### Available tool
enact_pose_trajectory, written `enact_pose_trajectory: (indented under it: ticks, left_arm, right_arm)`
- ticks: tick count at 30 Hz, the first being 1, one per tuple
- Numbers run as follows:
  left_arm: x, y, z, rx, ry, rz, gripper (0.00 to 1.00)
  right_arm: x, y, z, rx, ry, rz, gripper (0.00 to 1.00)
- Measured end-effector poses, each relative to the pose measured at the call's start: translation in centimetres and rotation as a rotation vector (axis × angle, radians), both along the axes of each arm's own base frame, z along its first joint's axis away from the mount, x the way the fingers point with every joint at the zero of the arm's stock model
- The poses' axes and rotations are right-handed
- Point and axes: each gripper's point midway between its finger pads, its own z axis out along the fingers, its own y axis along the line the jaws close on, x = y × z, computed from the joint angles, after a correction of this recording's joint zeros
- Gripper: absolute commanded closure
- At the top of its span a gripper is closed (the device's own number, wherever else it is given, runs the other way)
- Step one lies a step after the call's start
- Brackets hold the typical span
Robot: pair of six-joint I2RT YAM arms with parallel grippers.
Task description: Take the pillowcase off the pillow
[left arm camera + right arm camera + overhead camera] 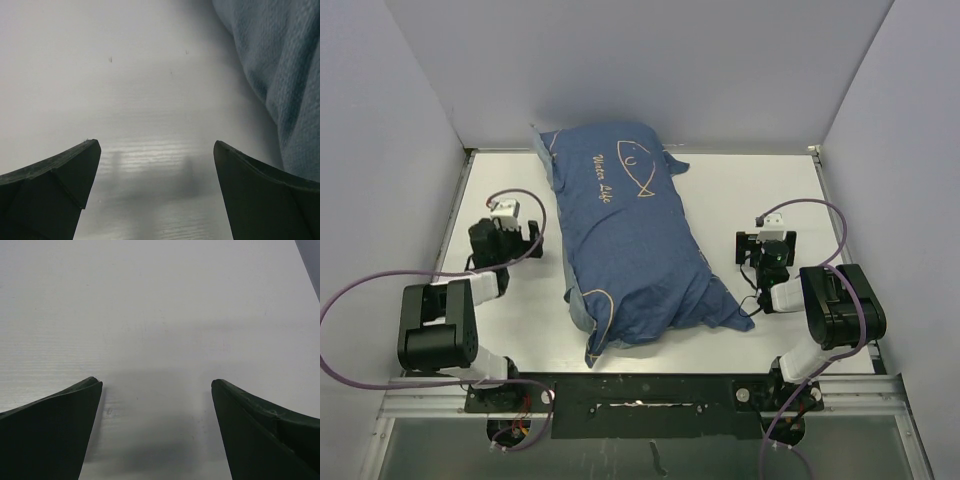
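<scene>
The blue pillowcase (630,235), with a pale fish outline and cursive lettering, lies plump along the middle of the white table. The pillow is inside it and hidden. My left gripper (507,218) moves, open and empty, above the table left of the pillowcase. In the left wrist view (156,150) its jaws stand wide apart over bare table, with the pillowcase's edge (285,75) at the right. My right gripper (772,228) rests open and empty right of the pillowcase. In the right wrist view (157,387) only bare table shows between its jaws.
White walls enclose the table (740,200) at the back and both sides. A black rail (640,392) with the arm bases runs along the near edge. Purple cables (360,290) loop beside each arm.
</scene>
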Motion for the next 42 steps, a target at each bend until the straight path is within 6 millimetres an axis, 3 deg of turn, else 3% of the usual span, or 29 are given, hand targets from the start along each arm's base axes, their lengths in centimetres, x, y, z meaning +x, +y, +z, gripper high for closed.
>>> enact_pose_trajectory:
  ticks: [5,8,11,14,17,19,20,21,24,28,31,33,35,39,42]
  left_arm:
    - [3.1,0.6,5.5,-0.028,0.016,-0.066,0.02]
    - [4.1,1.7,9.2,-0.060,0.006,-0.121,0.02]
    - [4.5,3.0,12.2,-0.067,0.014,-0.159,0.02]
    - [6.0,3.0,14.3,-0.062,0.023,-0.220,0.02]
    - [7.7,2.8,14.4,-0.075,0.061,-0.274,0.02]
    - [8.2,2.5,13.4,-0.107,0.107,-0.307,0.02]
    - [8.3,2.2,12.9,-0.128,0.130,-0.321,0.02]
    - [8.3,1.9,12.4,-0.150,0.149,-0.337,0.02]
    - [8.1,0.8,11.4,-0.218,0.194,-0.381,0.02]
    - [7.9,-1.1,11.6,-0.264,0.212,-0.431,0.02]
    - [7.8,-2.7,12.5,-0.296,0.207,-0.474,0.02]
    - [7.3,-3.8,12.8,-0.322,0.214,-0.510,0.02]
    - [6.5,-4.9,12.6,-0.347,0.241,-0.544,0.02]
    - [3.9,-7.3,11.7,-0.364,0.308,-0.617,0.02]
    - [0.7,-10.5,10.6,-0.370,0.383,-0.694,0.02]
  right_arm:
    - [-0.3,0.2,0.1,0.005,0.006,0.005,0.02]
    - [-0.8,0.8,1.6,-0.027,0.018,0.000,0.02]
    - [0.1,1.5,5.7,0.001,-0.039,0.004,0.02]
    - [1.2,0.2,11.7,0.198,-0.159,-0.083,0.02]
    - [1.6,-3.0,15.7,0.409,-0.247,-0.161,0.02]
    - [1.0,-4.0,16.5,0.466,-0.264,-0.180,0.02]
    - [0.8,-2.7,16.2,0.473,-0.234,-0.149,0.02]
    - [0.7,-0.2,15.7,0.473,-0.186,-0.087,0.02]
    - [-0.7,10.7,15.3,0.440,-0.044,0.207,0.02]
    - [-5.7,23.0,16.8,0.328,0.016,0.541,0.02]
    - [-10.1,29.9,17.8,0.246,0.030,0.728,0.02]
    - [-11.6,32.1,17.9,0.214,0.054,0.776,0.02]
    - [-11.7,32.3,17.2,0.181,0.088,0.762,0.02]
    - [-10.3,28.5,15.2,0.145,0.176,0.652,0.02]
    - [-8.6,24.1,14.7,0.184,0.209,0.553,0.00]
